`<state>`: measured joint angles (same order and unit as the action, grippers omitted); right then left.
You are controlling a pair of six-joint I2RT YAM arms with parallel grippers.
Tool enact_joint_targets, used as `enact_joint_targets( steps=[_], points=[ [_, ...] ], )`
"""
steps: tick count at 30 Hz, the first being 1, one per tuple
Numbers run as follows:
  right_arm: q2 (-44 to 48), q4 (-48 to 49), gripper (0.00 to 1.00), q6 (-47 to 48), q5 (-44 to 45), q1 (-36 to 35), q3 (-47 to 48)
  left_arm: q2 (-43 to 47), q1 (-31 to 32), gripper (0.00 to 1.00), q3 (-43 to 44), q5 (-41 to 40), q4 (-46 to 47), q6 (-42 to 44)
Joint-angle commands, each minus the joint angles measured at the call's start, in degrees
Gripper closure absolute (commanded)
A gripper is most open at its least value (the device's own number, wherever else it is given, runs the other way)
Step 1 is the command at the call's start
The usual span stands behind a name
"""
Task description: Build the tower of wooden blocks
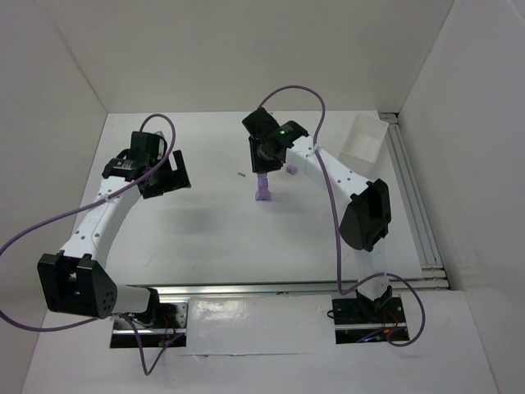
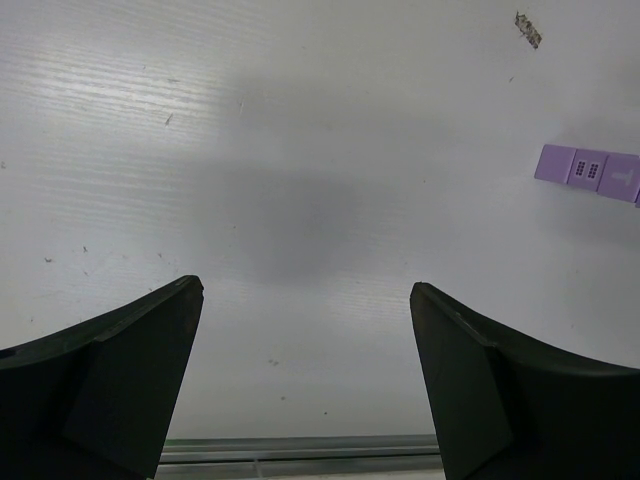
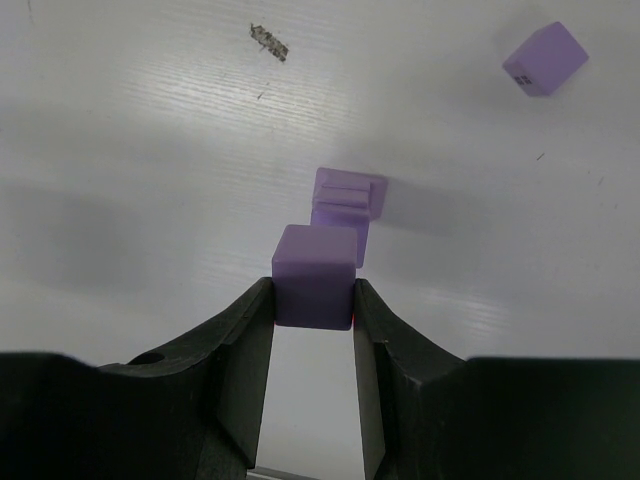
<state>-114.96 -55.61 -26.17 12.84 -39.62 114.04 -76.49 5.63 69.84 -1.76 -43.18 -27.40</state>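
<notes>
The tower (image 1: 264, 190) of lilac cubes stands upright near the middle of the table (image 1: 197, 238), on a slightly wider base. The right hand (image 3: 313, 298) hangs directly over the tower. Its two fingers are closed on a single lilac cube (image 3: 314, 270), one pad against each side face. In the right wrist view this held cube sits just in front of the tower's top; whether the two touch cannot be told. A loose lilac cube (image 3: 545, 58) lies on the table a little to the right of the tower, apart from it. A dark speck of debris (image 3: 268, 42) lies to the tower's left. The left hand (image 2: 305, 370) is open and holds nothing, hovering over the table well to the left of the tower. A shallow white tray (image 1: 361, 135) lies far to the tower's right, toward the back wall.
</notes>
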Motion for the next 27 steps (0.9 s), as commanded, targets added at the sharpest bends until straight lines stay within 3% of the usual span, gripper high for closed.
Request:
enact_joint_targets(
  steps=[1, 27],
  points=[
    [-0.7, -0.2, 0.7, -0.9, 0.78, -0.81, -0.4, -0.67, -0.35, 0.02, 1.35, 0.53, 1.43, -0.9],
    [-2.38, -1.34, 0.7, -1.42, 1.31, -0.81, 0.31, -0.68, -0.35, 0.02, 1.35, 0.53, 1.43, -0.9]
  ],
)
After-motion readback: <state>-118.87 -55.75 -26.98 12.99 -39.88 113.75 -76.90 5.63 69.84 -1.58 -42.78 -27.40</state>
